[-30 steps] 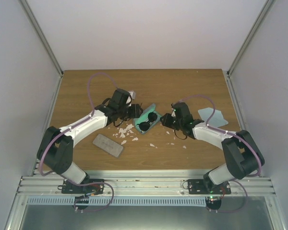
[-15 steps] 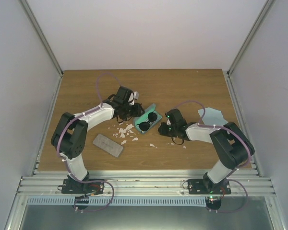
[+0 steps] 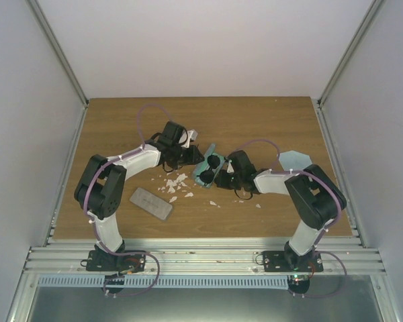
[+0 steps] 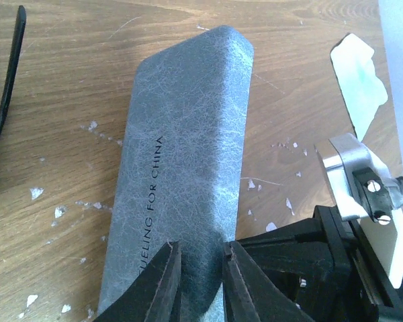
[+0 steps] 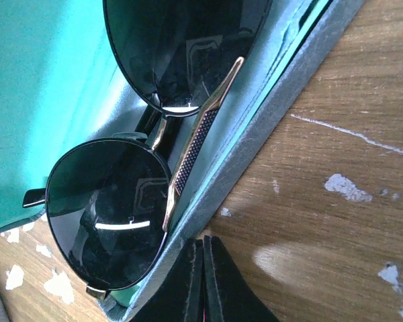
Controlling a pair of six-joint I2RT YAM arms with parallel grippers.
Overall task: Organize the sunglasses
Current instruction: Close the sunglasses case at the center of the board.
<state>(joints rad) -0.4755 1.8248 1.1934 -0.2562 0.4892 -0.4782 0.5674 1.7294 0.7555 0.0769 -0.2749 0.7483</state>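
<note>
The sunglasses [image 5: 107, 215], with dark round lenses and a thin frame, lie in an open teal-lined case [image 5: 269, 127]. My right gripper [image 5: 203, 247] is shut and empty, its tips against the case's grey outer rim. In the top view the case [image 3: 203, 177] sits mid-table, partly tipped up. The sunglasses [image 3: 212, 164] are inside it, between my left gripper [image 3: 190, 157] and my right gripper [image 3: 223, 180]. The left wrist view shows the case's grey textured outside [image 4: 188, 147]. My left gripper [image 4: 201, 268] hovers over it, jaws a narrow gap apart with nothing visibly pinched.
A second flat grey case [image 3: 151, 203] lies at the front left. A light blue cloth [image 3: 294, 161] rests at the right and also shows as cloth [image 4: 358, 77] in the left wrist view. White flakes [image 3: 174, 182] litter the wood near the case.
My right gripper slid left up to the case's rim and shut. My left jaws narrowed. The case tipped up more steeply between the two grippers.
</note>
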